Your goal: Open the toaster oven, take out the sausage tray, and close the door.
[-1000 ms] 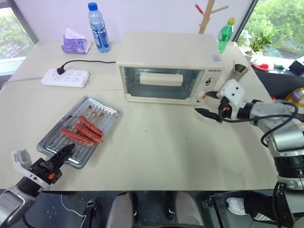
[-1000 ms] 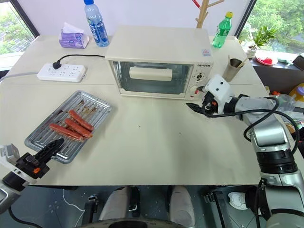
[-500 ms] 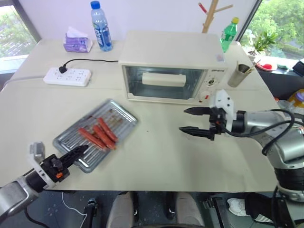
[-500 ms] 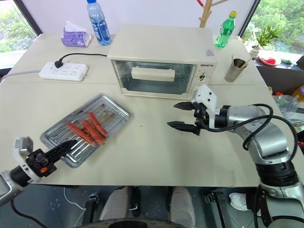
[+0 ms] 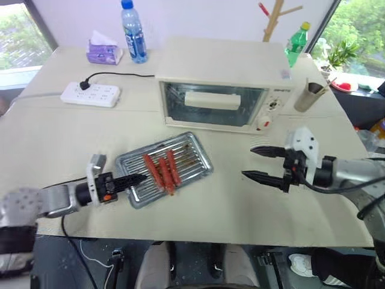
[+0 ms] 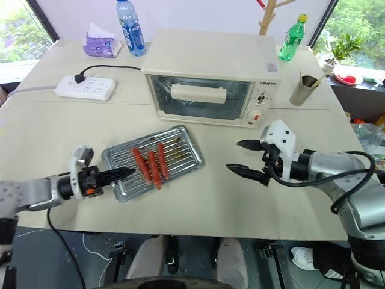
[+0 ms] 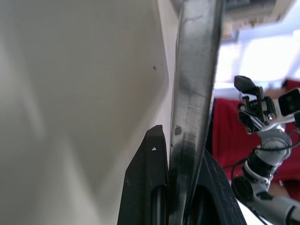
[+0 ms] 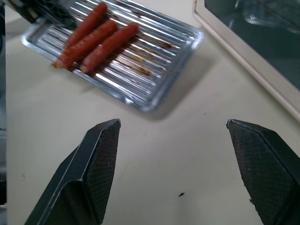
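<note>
1. Pale worktop (image 5: 60, 132): the sausage tray (image 5: 165, 170) lies in front of the toaster oven (image 5: 222, 84), its door (image 5: 213, 105) shut.
2. My left claw (image 5: 133, 179) is clenched on the tray's rim; the right claw (image 5: 263, 164) hangs released.
3. I'd set the tray flat and release gently, keeping the sausages from rolling.

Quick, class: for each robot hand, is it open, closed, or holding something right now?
Left hand: closed on the edge of the sausage tray.
Right hand: open, holding nothing, above the table.
</note>
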